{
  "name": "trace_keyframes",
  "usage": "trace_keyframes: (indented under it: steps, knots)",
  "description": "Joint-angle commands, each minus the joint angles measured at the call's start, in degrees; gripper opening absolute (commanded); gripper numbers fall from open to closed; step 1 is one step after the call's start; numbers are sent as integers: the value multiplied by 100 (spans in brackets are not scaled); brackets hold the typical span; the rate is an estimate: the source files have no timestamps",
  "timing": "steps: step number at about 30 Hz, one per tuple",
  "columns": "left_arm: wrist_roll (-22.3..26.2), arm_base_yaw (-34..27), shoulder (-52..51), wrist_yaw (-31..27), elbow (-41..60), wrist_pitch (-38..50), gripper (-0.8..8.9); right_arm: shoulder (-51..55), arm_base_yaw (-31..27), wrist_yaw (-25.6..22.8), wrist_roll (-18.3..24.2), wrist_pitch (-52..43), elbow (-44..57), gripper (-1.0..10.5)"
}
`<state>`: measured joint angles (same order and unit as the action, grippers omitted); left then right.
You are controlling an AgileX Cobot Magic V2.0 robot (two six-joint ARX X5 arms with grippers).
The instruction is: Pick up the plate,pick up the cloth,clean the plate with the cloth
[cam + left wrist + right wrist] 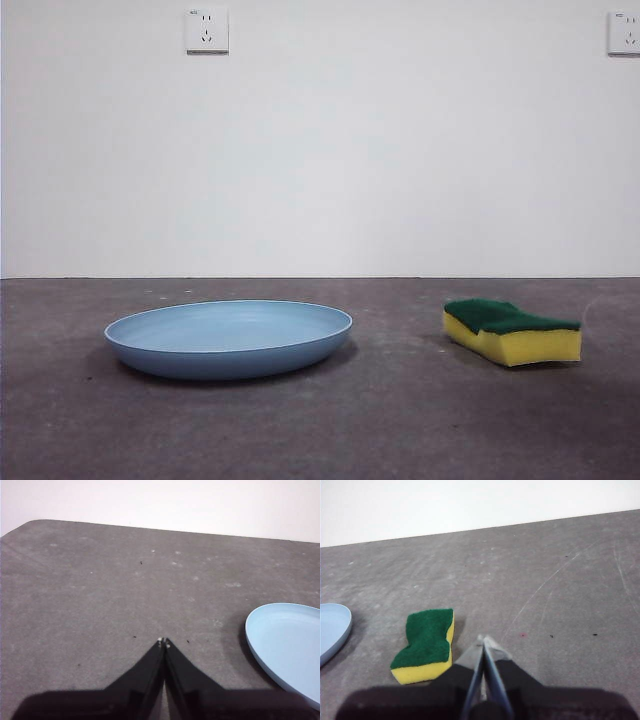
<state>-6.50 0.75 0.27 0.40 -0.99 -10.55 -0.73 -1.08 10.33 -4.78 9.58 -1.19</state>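
The plate (287, 645) is cut off by the edge in the left wrist view, and only a sliver of it is shown in the right wrist view. Neither arm is seen in the front view.

We judged place a bare test room or lab setup, not a lived-in home. Tabletop (320, 420) was dull grey, scuffed, speckled and scratched. Plain white wall (320, 160) stood right behind it. Two white wall sockets (207, 29) sat high on wall, one at far edge (624, 32). We saw only plate (229, 338) and sponge (512, 331) laid out, well apart.
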Motion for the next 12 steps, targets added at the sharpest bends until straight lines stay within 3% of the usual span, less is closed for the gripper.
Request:
trace_keyframes:
  steps: [1, 10, 12]
  knots:
    - [52, -26, -15, -13, 79, 26, -3, -2, 2, -11, -77, 7, 83, 1]
    - [50, -26, -15, -13, 79, 46, -3, -7, 2, 7, -83, -26, 81, 1]
    - [46, -26, -15, 0, 79, 46, -3, -7, 2, 7, -282, -52, 81, 1]
